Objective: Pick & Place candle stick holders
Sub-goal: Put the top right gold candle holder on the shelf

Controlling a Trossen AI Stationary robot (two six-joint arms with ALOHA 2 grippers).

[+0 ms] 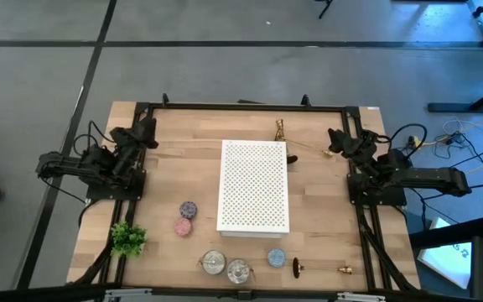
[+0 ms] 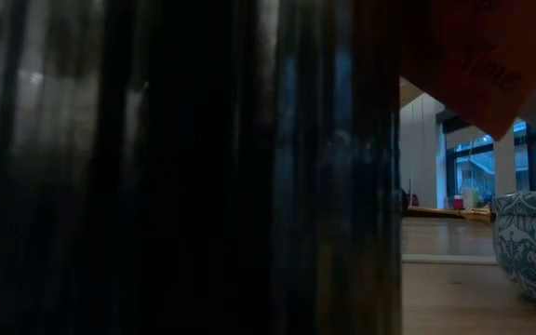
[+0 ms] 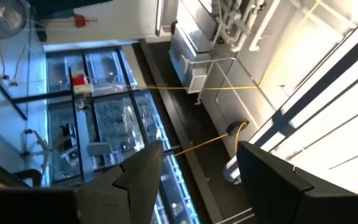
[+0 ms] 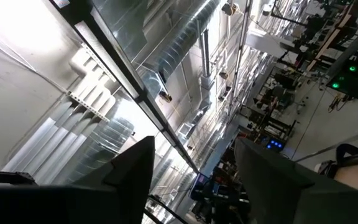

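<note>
Three gold candle stick holders show in the high view. One [image 1: 281, 130] lies by the far edge, beyond the white perforated board [image 1: 254, 186]. One [image 1: 309, 149] lies on its side between the board and my right gripper [image 1: 335, 140]. One [image 1: 321, 268] lies along the near edge, its dark base toward the left. My right gripper [image 4: 194, 168] is open with nothing between its fingers, and it points up into the room. My left gripper [image 1: 145, 130] sits drawn back at the far left; it [image 3: 197, 174] is open too, with nothing in it.
Purple [image 1: 189, 208], pink [image 1: 183, 226] and blue [image 1: 276, 257] discs, two shiny pots [image 1: 214, 263] [image 1: 239, 270] and a green plant [image 1: 128, 239] sit toward the near edge. In the low view a dark object blocks most of the picture; a patterned bowl [image 2: 533, 247] shows at right.
</note>
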